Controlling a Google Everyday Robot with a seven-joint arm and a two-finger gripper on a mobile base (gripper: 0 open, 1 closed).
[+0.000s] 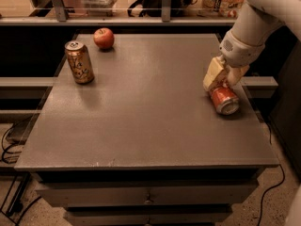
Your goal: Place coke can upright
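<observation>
Camera view: my gripper [223,81] is down at the right-hand side of the grey table [141,121], close to its right edge, with my white arm [249,27] coming in from the upper right corner. My two cream fingers [212,73] are closing in on the coke can [225,100], one on each side of its far end but not yet pressed against it, so the gap between them is still wider than the can itself. The can is directly below my fingers and is not upright. It leans over steeply, with its silver end turned toward the camera and the near right corner of the table, and its red body running back up between my fingers. I cannot tell whether its lower side rests on the tabletop or sits just above it, nor whether it is full or empty.

Well apart from my fingers, across the table toward its far left corner, a gold-brown soda can [79,61] stands upright with its silver lid on top. What it holds cannot be seen. Just beyond that can, a little nearer to my fingers' side, sits a red apple [104,38], apart from the can. Below the tabletop, on the near side, there are drawer fronts [148,197].
</observation>
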